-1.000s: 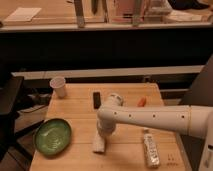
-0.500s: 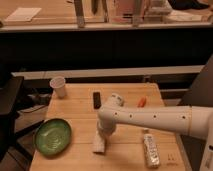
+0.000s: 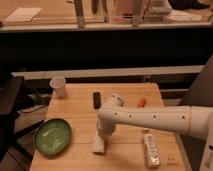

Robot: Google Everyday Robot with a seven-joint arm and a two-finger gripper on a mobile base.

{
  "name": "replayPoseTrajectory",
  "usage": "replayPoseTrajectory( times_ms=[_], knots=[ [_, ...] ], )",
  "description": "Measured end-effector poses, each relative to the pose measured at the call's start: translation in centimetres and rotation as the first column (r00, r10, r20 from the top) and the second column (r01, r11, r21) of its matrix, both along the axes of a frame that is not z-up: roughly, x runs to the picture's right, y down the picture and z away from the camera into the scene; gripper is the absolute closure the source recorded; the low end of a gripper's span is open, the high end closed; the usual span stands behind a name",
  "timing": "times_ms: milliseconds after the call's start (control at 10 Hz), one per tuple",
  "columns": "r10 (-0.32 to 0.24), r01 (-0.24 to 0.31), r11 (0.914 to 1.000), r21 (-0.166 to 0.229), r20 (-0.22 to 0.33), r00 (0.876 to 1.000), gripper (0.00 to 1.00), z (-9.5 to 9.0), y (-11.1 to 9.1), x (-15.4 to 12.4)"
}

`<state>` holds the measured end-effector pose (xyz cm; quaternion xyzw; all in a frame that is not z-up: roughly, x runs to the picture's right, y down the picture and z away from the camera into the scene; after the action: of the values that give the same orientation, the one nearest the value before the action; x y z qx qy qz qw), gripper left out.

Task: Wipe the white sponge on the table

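The white sponge (image 3: 98, 144) lies flat on the light wooden table (image 3: 80, 112), near its front edge and a little left of centre. My white arm reaches in from the right, bends at an elbow above the table's middle, and drops straight down onto the sponge. My gripper (image 3: 100, 136) is at the arm's lower end, right on top of the sponge, and the wrist hides its fingers. Only the sponge's near half shows below the wrist.
A green plate (image 3: 52, 136) sits front left, close to the sponge. A white paper cup (image 3: 58, 86) stands at the back left. A black bar (image 3: 96, 99) lies behind the arm, a small orange object (image 3: 141, 102) back right, and a clear labelled bottle (image 3: 150, 149) front right.
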<state>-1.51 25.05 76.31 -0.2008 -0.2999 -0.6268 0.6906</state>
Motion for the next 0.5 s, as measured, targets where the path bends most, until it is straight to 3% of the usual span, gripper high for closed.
replayPoseTrajectory(
  times_ms=[500],
  knots=[
    [-0.001, 0.001, 1.0000, -0.003, 0.003, 1.000, 1.00, -0.07, 0.07, 0.00]
  ],
)
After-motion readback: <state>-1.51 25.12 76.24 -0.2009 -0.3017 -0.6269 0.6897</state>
